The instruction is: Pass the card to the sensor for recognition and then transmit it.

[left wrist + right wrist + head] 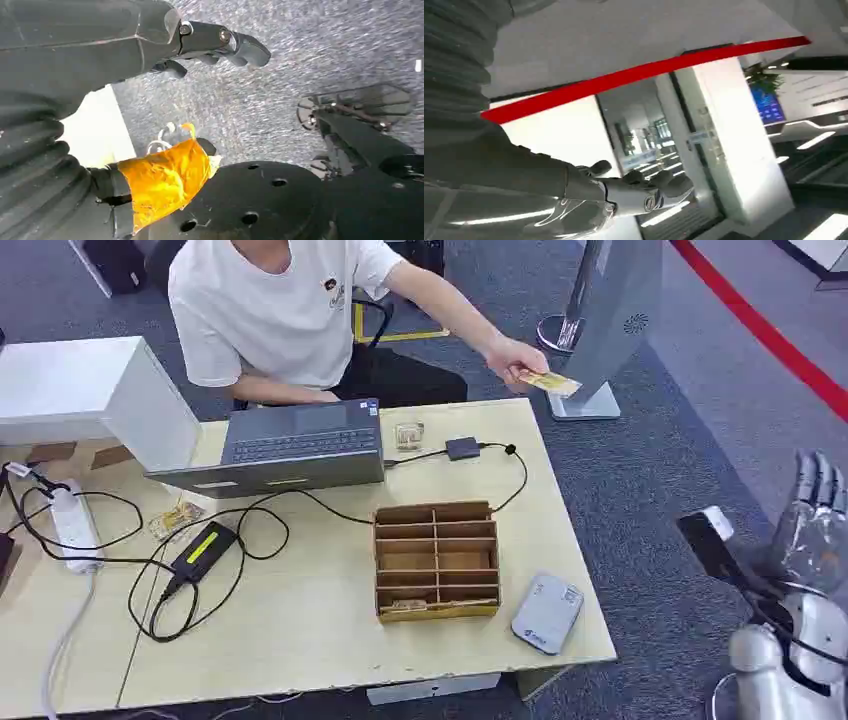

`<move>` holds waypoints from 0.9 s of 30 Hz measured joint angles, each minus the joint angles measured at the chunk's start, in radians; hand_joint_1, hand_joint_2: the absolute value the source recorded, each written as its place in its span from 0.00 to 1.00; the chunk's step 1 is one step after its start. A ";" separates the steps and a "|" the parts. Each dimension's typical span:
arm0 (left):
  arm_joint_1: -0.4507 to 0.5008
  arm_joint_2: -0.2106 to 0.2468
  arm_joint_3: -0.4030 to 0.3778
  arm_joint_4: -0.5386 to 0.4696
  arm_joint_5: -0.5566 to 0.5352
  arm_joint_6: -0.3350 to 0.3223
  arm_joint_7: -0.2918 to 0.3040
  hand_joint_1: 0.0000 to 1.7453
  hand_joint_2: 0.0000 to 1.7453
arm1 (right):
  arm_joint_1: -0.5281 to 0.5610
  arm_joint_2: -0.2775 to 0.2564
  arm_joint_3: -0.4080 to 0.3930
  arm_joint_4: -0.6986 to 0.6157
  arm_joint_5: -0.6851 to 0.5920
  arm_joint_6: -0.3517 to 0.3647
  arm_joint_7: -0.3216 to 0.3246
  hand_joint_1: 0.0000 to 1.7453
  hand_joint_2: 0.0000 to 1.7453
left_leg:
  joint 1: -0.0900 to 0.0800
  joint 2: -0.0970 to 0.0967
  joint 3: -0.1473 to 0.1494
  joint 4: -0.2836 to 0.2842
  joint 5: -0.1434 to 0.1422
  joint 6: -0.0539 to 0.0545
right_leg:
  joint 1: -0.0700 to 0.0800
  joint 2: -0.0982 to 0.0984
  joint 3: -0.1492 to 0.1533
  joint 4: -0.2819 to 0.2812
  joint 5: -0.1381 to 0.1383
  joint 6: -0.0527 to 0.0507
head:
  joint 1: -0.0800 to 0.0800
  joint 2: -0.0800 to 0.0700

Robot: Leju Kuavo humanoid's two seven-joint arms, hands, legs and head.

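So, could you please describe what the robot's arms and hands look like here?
The right arm is glossy silver with rounded shells and a thin black cable along it. The right hand is silver-grey with segmented fingers. Each wrist wears a grey ribbed cover. The left hand has dark fingers with small silver screws, and an orange wrap sits beside it.

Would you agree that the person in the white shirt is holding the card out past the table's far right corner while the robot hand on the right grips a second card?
Not quite. The person does hold the card out past the table corner, but the head view shows the right robot hand raised, fingers extended, holding nothing.
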 joint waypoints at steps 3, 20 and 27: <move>0.000 0.001 -0.001 0.000 -0.014 -0.008 -0.023 0.00 1.00 | -0.068 -0.004 0.075 0.028 0.019 0.014 0.020 0.00 1.00 | 0.000 0.000 0.000 0.000 0.000 0.000 | 0.000 0.000 0.000 0.000 0.000 0.000 | 0.000 0.000; -0.001 0.009 -0.047 0.004 -0.076 -0.098 -0.132 0.00 1.00 | -0.459 0.000 0.507 0.218 0.132 0.076 0.132 0.00 1.00 | 0.000 -0.001 0.000 0.000 0.002 -0.001 | 0.000 0.000 -0.001 0.001 0.001 -0.001 | 0.000 0.000; -0.002 0.010 -0.047 0.006 -0.084 -0.169 -0.149 0.00 1.00 | -0.583 0.024 0.674 0.300 0.182 0.093 0.180 0.00 1.00 | 0.000 -0.001 0.000 0.000 0.002 -0.002 | 0.000 0.001 -0.003 0.002 0.001 -0.002 | 0.000 0.000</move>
